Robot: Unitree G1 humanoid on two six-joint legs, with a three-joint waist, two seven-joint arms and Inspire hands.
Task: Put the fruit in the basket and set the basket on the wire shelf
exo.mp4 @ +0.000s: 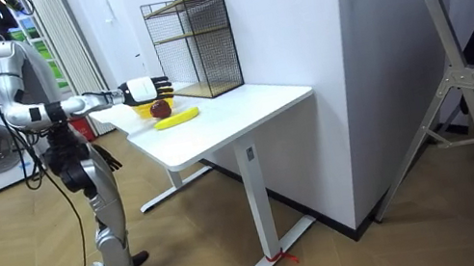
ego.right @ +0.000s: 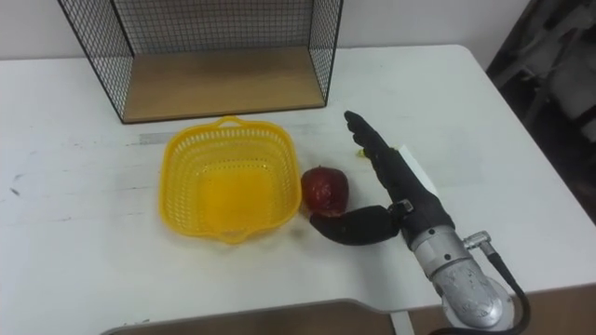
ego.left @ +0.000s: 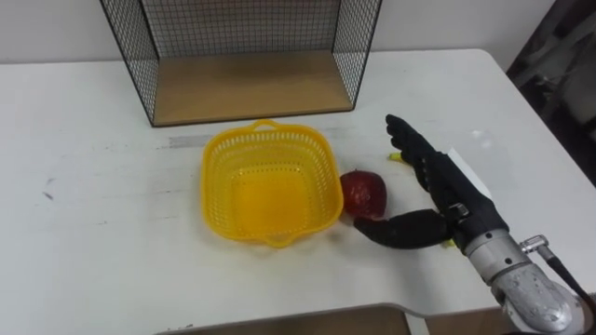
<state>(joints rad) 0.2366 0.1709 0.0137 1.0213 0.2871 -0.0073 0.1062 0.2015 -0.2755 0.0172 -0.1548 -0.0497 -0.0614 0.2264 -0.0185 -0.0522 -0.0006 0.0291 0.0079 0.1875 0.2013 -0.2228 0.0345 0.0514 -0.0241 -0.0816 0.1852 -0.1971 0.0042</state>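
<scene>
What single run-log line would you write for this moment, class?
right hand: open, beside apple | apple: on table, right of basket | basket: empty, before wire shelf | banana: on table by right hand

The right robot hand (ego.left: 449, 193) covers nearly all of the banana (ego.left: 395, 158).

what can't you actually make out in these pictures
Banana: in the eye views almost wholly hidden under the right robot hand; just yellow tips show.
Wire shelf: top cut off by the eye views' upper edge.
Basket: in the room view, mostly behind the robot hand.
Apple: whether the thumb touches it is unclear.
</scene>
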